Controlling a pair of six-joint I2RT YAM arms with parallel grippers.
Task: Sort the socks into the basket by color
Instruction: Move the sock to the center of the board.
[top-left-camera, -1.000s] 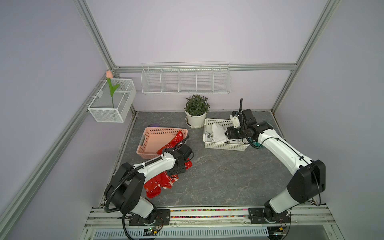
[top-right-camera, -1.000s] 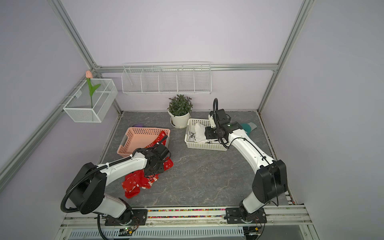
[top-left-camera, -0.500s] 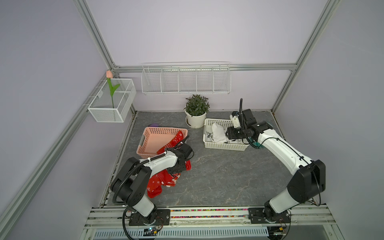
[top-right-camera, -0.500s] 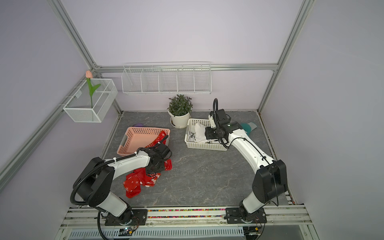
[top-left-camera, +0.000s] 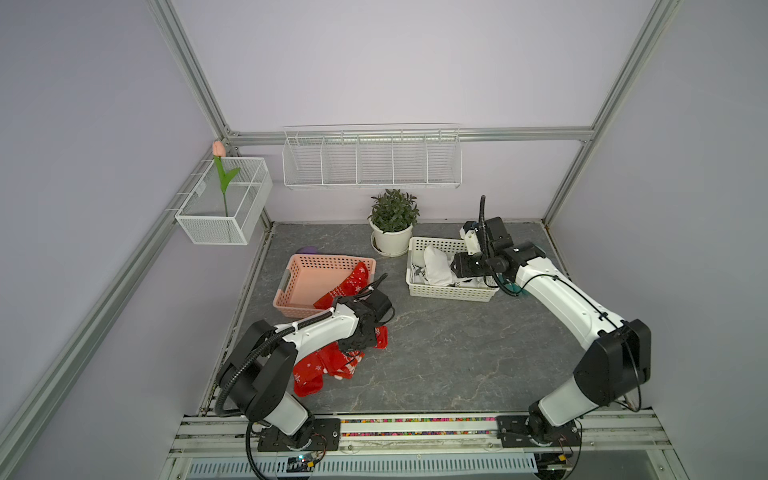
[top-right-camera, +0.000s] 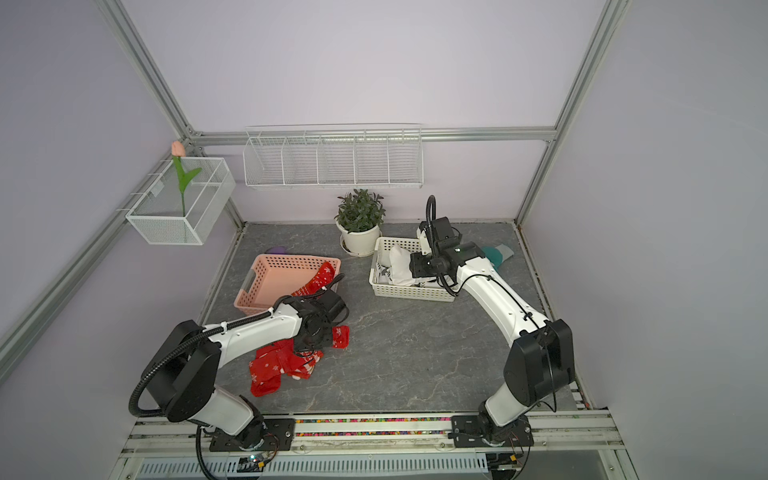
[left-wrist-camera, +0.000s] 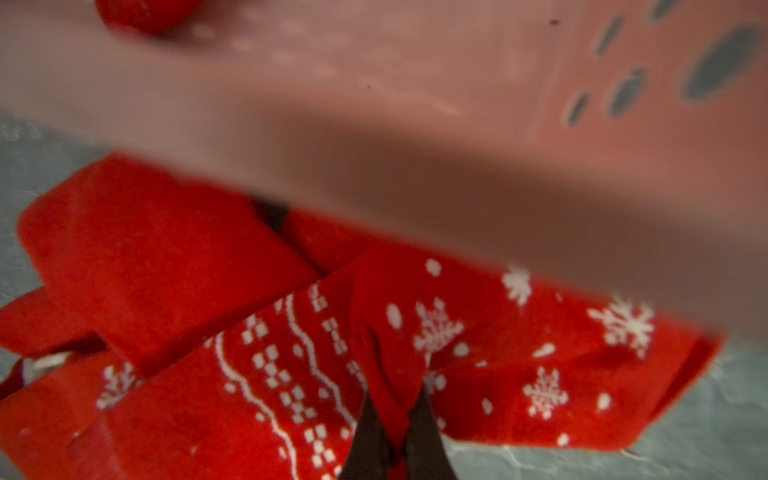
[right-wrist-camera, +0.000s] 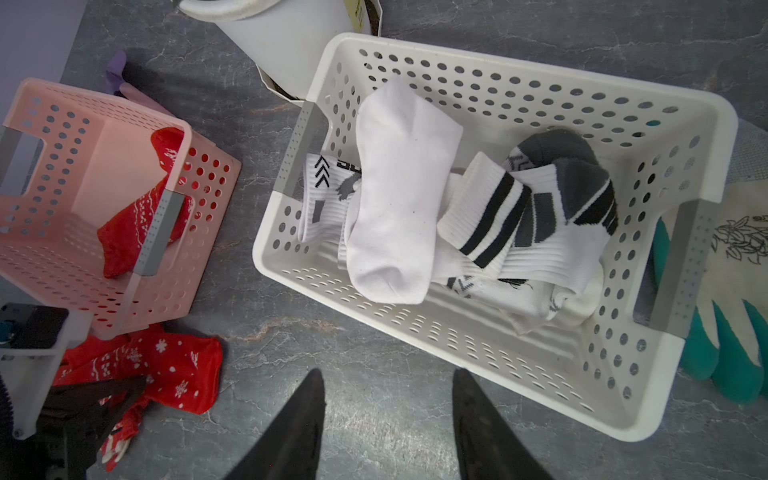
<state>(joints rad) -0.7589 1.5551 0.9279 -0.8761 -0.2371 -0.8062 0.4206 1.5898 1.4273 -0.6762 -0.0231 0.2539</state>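
Note:
Several red snowflake socks (top-left-camera: 328, 365) (top-right-camera: 282, 365) lie heaped on the grey table in front of the pink basket (top-left-camera: 307, 266). My left gripper (top-left-camera: 357, 338) (left-wrist-camera: 395, 401) is down on the heap, shut on a raised fold of one red sock (left-wrist-camera: 540, 353). Another red sock (top-left-camera: 351, 282) (right-wrist-camera: 137, 232) lies inside the pink basket, at its right end. The white basket (top-left-camera: 451, 293) (right-wrist-camera: 519, 58) holds several white socks with black and grey stripes (right-wrist-camera: 486, 216). My right gripper (top-left-camera: 455, 266) (right-wrist-camera: 386, 374) hovers over that basket's edge, open with nothing in it.
A potted plant (top-left-camera: 392, 224) stands behind and between the two baskets. Teal-and-white gloves (top-right-camera: 496, 253) (right-wrist-camera: 731, 332) lie just beyond the white basket. A small purple thing (top-left-camera: 309, 250) sits behind the pink basket. Wire racks hang on the walls.
My left gripper has shut on a fold of a red sock in the heap, and its arm has shifted a little. The right arm has not moved.

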